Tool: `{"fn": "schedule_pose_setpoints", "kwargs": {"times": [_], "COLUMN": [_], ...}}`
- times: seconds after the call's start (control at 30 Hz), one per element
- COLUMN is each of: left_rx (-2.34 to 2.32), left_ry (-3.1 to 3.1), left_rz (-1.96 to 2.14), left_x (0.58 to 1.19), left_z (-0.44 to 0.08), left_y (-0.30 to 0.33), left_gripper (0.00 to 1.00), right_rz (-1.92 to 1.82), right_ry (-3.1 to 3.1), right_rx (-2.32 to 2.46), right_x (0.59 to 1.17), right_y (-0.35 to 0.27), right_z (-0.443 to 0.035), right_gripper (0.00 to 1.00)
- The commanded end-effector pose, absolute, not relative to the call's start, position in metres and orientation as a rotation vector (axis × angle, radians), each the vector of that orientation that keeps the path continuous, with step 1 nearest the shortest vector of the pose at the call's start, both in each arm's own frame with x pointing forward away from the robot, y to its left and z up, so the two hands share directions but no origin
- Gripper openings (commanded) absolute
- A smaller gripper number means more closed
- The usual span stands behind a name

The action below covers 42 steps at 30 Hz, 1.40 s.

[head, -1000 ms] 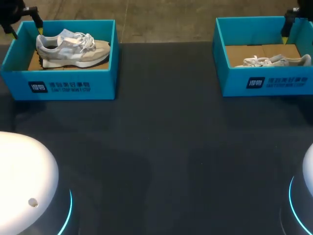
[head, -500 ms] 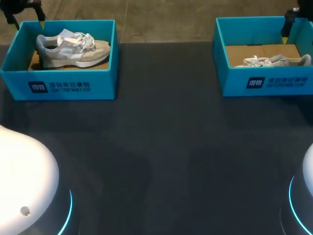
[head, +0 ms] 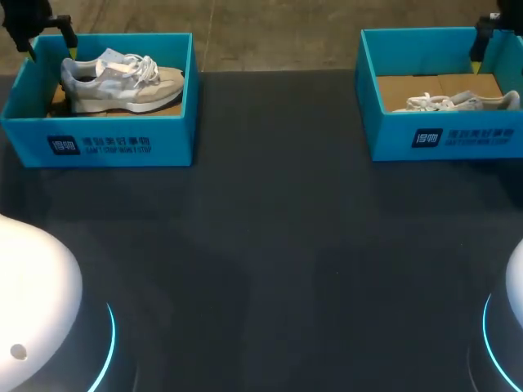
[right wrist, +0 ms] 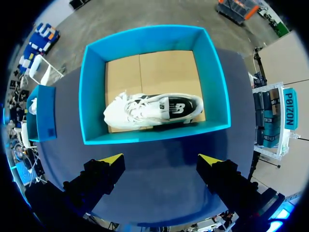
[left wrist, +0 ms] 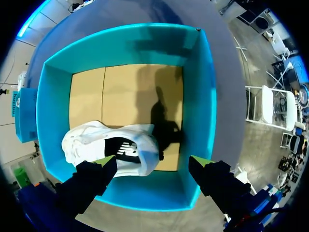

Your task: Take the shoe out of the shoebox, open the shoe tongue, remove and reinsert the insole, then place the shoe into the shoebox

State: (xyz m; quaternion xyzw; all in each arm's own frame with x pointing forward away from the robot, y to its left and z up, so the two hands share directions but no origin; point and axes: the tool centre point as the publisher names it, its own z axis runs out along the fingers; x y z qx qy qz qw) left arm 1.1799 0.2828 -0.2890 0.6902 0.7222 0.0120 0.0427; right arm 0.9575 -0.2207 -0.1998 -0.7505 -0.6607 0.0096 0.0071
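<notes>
Desk (head: 270, 245) surface lies broad and dark between two teal boxes set well apart at its far edge. The left shoebox (head: 122, 143) holds the left shoe (head: 122, 82), a pale grey and white sneaker with white laces, standing on its sole. The right shoe (head: 462, 101), similar, lies low against the near wall of the right shoebox (head: 441, 139). Above the left box's far corner, the left hand (left wrist: 152, 162) is spread wide and grips nothing. The right hand (right wrist: 161, 159) is equally wide, bare, with its box ahead of the fingers.
</notes>
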Motion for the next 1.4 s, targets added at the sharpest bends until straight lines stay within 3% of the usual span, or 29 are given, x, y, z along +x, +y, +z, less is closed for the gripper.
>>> {"fn": "schedule_pose_setpoints", "kwargs": {"times": [0.03, 1.4], "left_rx": [2.124, 2.190], "left_ry": [2.202, 2.331], "left_rz": [0.016, -0.007], "left_x": [1.190, 1.203], "left_z": [-0.304, -0.374], "left_y": [0.282, 0.283], "left_gripper": [1.00, 1.00], "right_rz": [0.028, 0.028], "right_ry": [-2.066, -2.066], "right_rx": [-2.351, -2.351], "right_x": [0.956, 0.956], "right_y": [-0.220, -0.220], "right_z": [-0.200, -0.200], "right_gripper": [1.00, 1.00]}}
